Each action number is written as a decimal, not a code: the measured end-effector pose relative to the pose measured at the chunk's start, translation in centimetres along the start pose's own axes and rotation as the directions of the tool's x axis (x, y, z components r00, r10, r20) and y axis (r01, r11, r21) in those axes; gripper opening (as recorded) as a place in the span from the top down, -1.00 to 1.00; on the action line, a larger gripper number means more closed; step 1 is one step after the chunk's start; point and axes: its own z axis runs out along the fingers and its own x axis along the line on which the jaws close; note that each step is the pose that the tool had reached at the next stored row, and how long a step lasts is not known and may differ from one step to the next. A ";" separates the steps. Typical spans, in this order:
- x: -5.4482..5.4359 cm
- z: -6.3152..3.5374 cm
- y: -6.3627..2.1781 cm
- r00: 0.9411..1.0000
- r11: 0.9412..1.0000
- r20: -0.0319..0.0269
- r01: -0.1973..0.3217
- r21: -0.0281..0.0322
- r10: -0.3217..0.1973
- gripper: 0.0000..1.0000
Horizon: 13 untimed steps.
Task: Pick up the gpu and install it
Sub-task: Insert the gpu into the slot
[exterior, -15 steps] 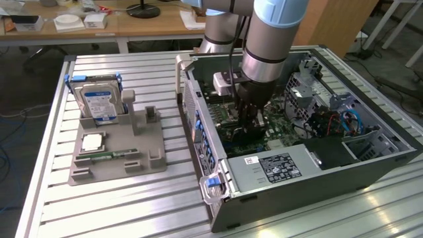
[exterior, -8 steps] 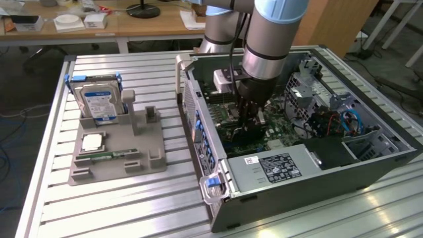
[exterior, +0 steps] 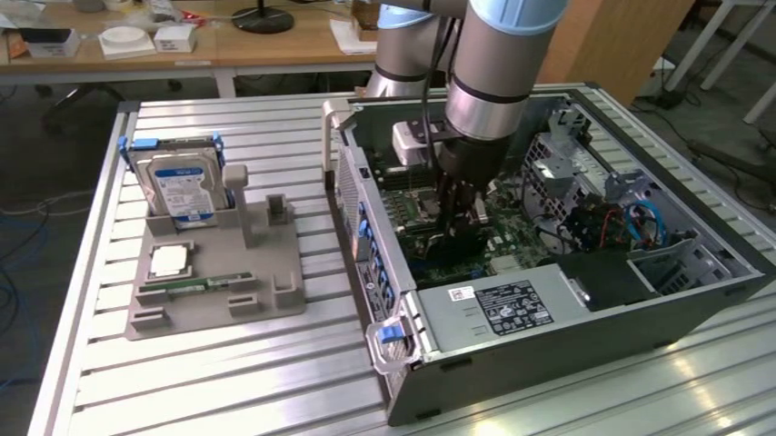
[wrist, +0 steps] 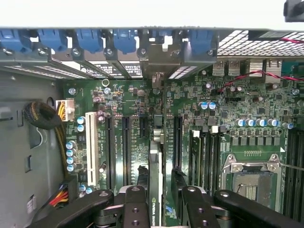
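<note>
Reaching down into the open computer case [exterior: 582, 300] at the centre right of the exterior view, the arm [exterior: 492, 82] carries the gripper [exterior: 459, 232] low over the motherboard [wrist: 228, 114]. In the wrist view the gripper [wrist: 161, 209] sits at the lower centre of the frame, its jaws part open around the gpu [wrist: 154, 185], which stands on edge between the fingers [wrist: 135, 209]. The card's thin green edge runs from the lower centre up toward the middle of the frame, so its long axis lies parallel to the dark expansion slots [wrist: 126, 147] beside it, and its far end points at the case's rear wall with the blue slot latches [wrist: 123, 40] along the upper frame. I judge the card light and stiff but fragile: a bare board with small parts, best pinched by its flat faces near the upper edge, with the contact edge left free. Whether that edge has reached a slot, I cannot tell.
</note>
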 end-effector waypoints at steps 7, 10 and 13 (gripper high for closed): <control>0.0 -0.77 -0.02 1.000 1.000 0.000 0.000 0.000 0.000 0.48; 0.0 -0.99 -0.03 1.000 1.000 0.000 0.000 0.000 0.000 0.73; 0.0 -0.99 -0.03 1.000 1.000 0.000 0.000 0.000 0.000 0.80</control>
